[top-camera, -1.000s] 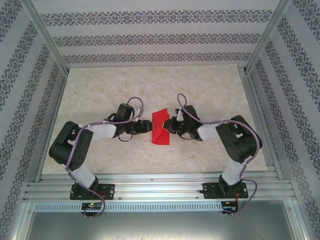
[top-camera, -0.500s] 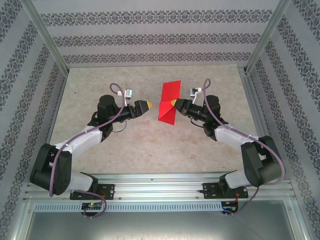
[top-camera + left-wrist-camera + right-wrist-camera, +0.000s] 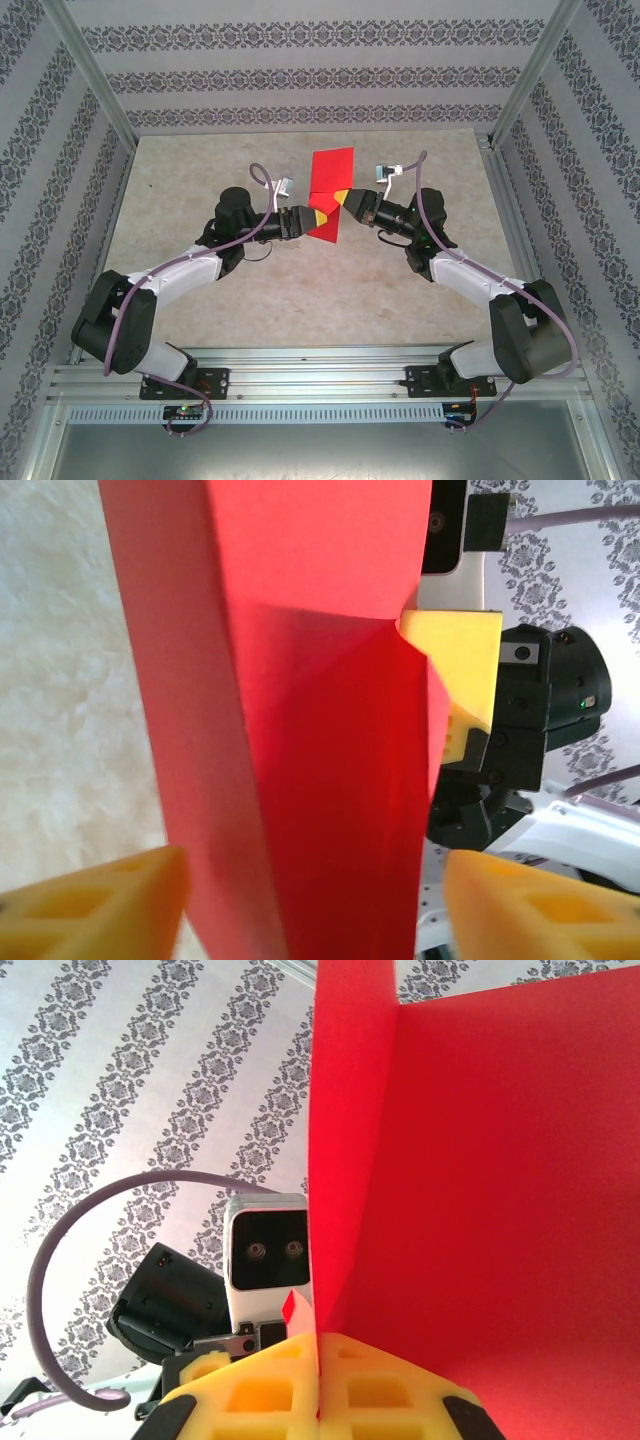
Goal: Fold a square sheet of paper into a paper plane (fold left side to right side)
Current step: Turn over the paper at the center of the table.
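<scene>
The square sheet of paper (image 3: 328, 190) is held in the air over the middle of the worktop (image 3: 200, 170), at 12 o'clock from the arm bases. It is creased and partly folded, its panels standing at an angle (no ridged dart yet), so I judge the early folds done and the narrowing folds left to do. The right claw (image 3: 343, 203) is pinched shut on the sheet's 3 o'clock edge. The left claw (image 3: 312, 218) stands open at 9 o'clock, a finger on either side of the sheet. From above, the long axis runs 12 to 6 o'clock, and the tapered end points to 6.

pale marbled tabletop (image 3: 300, 300), damask-striped walls (image 3: 310, 70), metal frame rails (image 3: 320, 375), perhaps aluminium, at the near edge
</scene>
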You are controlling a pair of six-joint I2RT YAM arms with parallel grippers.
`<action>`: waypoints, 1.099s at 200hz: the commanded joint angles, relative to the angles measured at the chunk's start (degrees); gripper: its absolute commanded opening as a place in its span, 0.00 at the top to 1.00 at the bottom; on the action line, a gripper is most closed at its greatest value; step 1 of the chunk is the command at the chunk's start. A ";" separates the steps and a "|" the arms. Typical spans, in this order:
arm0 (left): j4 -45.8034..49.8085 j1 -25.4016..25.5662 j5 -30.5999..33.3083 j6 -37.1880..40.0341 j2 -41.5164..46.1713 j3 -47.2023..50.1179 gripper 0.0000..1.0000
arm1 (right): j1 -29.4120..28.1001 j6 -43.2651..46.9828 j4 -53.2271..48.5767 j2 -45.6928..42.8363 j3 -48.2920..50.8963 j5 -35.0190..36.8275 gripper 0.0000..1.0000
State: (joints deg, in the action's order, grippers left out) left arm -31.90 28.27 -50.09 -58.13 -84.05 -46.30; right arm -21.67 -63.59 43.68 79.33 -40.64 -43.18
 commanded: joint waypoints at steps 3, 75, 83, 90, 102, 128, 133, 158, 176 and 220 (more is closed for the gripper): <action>-0.47 0.63 -0.17 2.17 1.13 -1.73 0.62 | -0.30 0.17 1.02 -0.67 -1.11 -0.08 1.00; 35.08 3.09 15.38 25.69 6.42 -7.82 0.98 | 3.99 13.06 -23.85 -8.24 -0.87 5.84 0.77; 43.29 5.06 22.19 30.64 7.11 -10.50 0.99 | 5.05 17.41 -32.46 -10.83 -1.37 9.72 0.74; 50.43 7.30 29.65 34.45 7.26 -13.04 1.00 | 5.70 21.32 -41.07 -13.01 -2.25 14.80 0.70; 60.49 11.57 43.53 38.42 6.37 -17.65 1.00 | 6.19 27.82 -56.08 -15.92 -4.76 25.31 0.66; 78.05 17.74 68.66 36.47 -0.04 -26.62 1.00 | 7.36 33.00 -74.05 -19.49 -7.08 42.92 0.61; 81.12 18.60 71.97 35.38 -1.92 -28.09 1.00 | 7.77 33.11 -75.90 -20.06 -7.02 44.99 0.60; 94.57 22.84 84.59 29.44 -11.84 -36.81 1.00 | 9.58 33.03 -79.52 -22.82 -4.56 49.96 0.57; 102.02 25.78 88.96 26.23 -19.96 -42.97 1.00 | 10.65 32.95 -80.05 -23.71 -2.85 50.27 0.57; 117.15 29.83 90.13 21.62 -39.79 -59.06 0.97 | 12.46 33.43 -80.57 -23.49 -0.73 49.48 0.57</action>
State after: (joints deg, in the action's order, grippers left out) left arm 69.91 56.03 34.13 -32.23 -117.23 -97.23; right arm -10.22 -31.75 -34.70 56.29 -42.61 4.05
